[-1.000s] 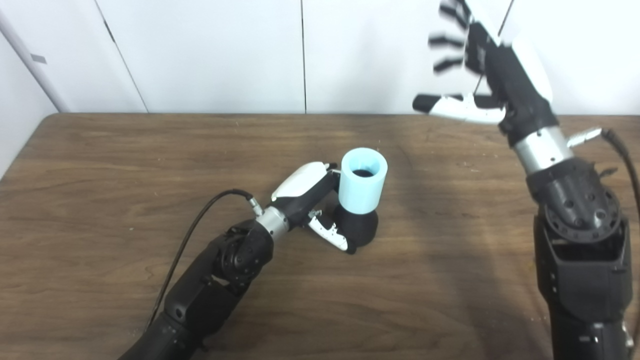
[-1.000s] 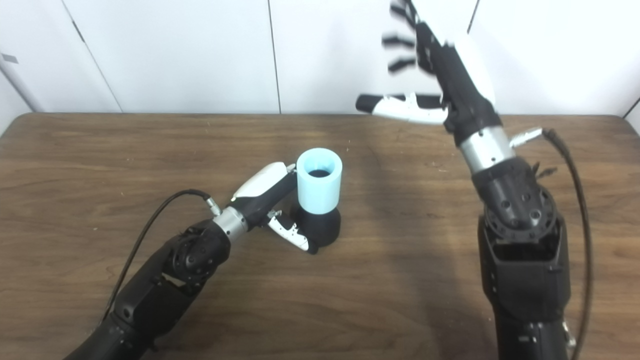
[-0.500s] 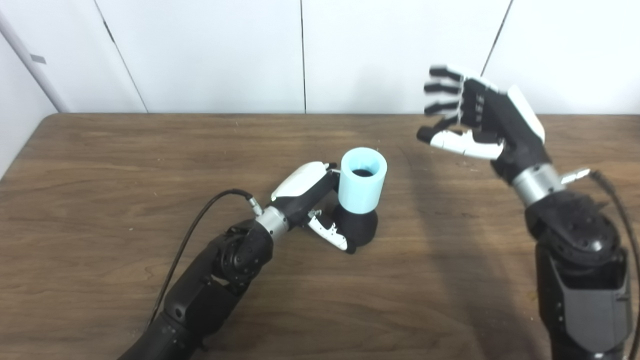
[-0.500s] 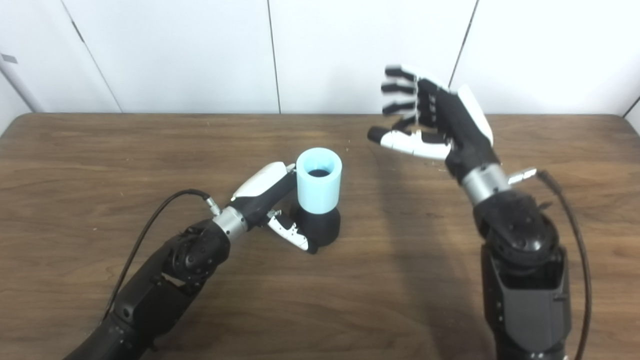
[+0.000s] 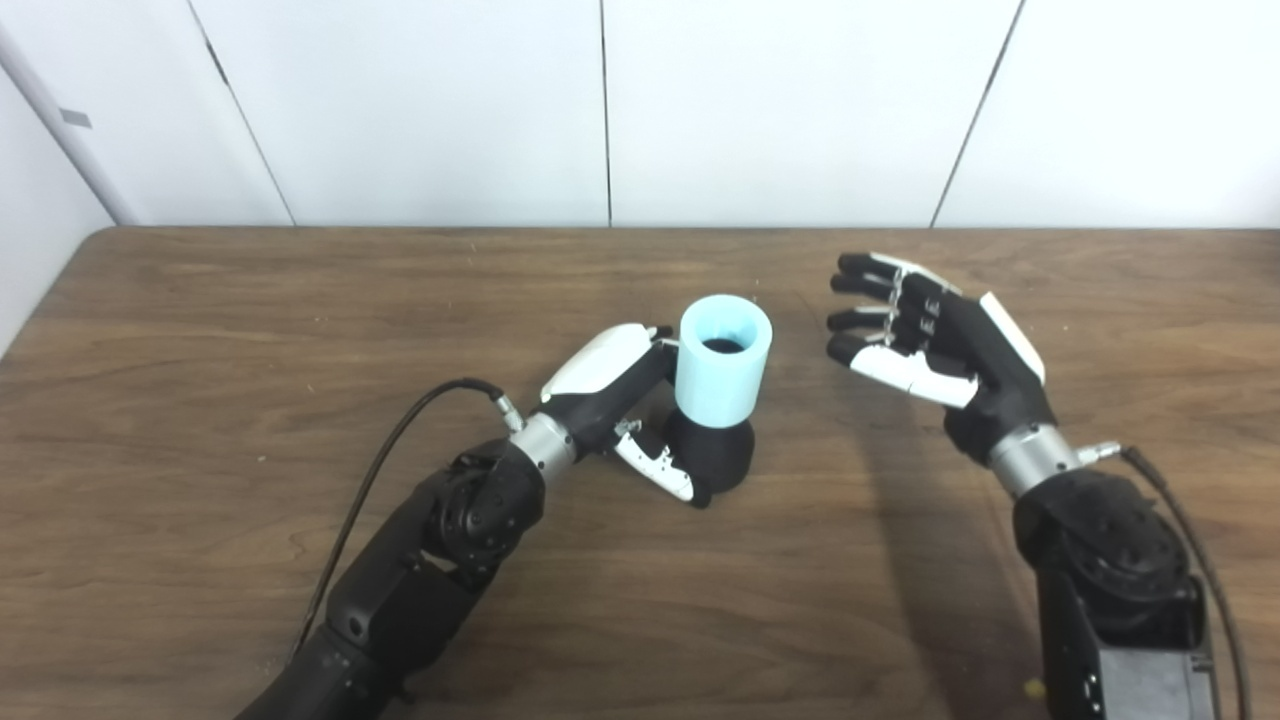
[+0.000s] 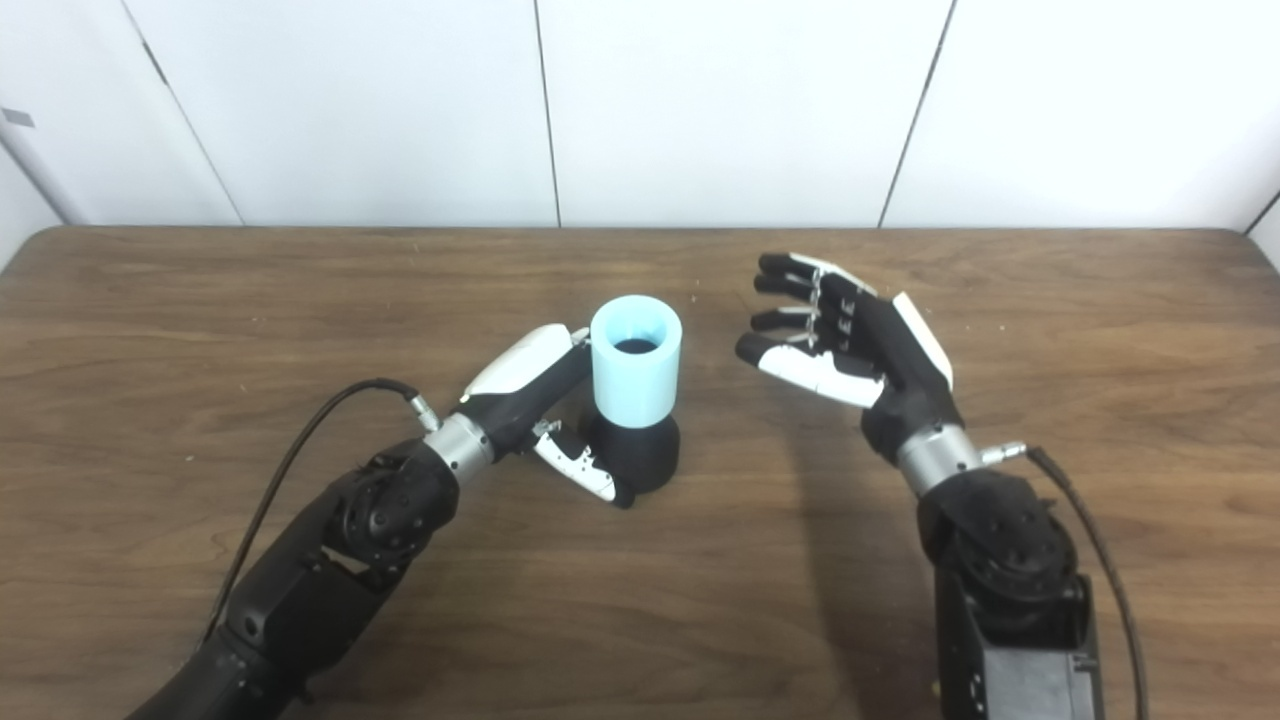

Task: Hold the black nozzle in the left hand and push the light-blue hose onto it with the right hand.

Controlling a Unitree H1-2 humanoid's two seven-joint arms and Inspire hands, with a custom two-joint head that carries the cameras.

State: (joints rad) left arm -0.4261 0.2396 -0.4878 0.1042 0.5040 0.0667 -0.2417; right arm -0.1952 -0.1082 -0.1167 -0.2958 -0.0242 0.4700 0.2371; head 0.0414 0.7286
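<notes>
We find the left hand (image 5: 610, 385) clamped on the black nozzle (image 5: 712, 455), light-blue hose (image 5: 722, 358) seated — right hand (image 5: 925, 350) beside, fingers apart; next, we judge, loosen the left hand.

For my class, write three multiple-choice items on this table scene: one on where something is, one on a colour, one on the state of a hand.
1. Where is the light-blue hose?
A. flat on the table
B. upright on the black nozzle
C. in the right hand

2. What colour is the table?
A. brown wood
B. white
C. green

3. How is the right hand?
A. shut on the hose
B. flat on the table
C. open, holding nothing

Key: 1 B, the hose stands on the nozzle, which the left hand grips; 2 A, wood grain shows; 3 C, its fingers are spread beside the hose.
</notes>
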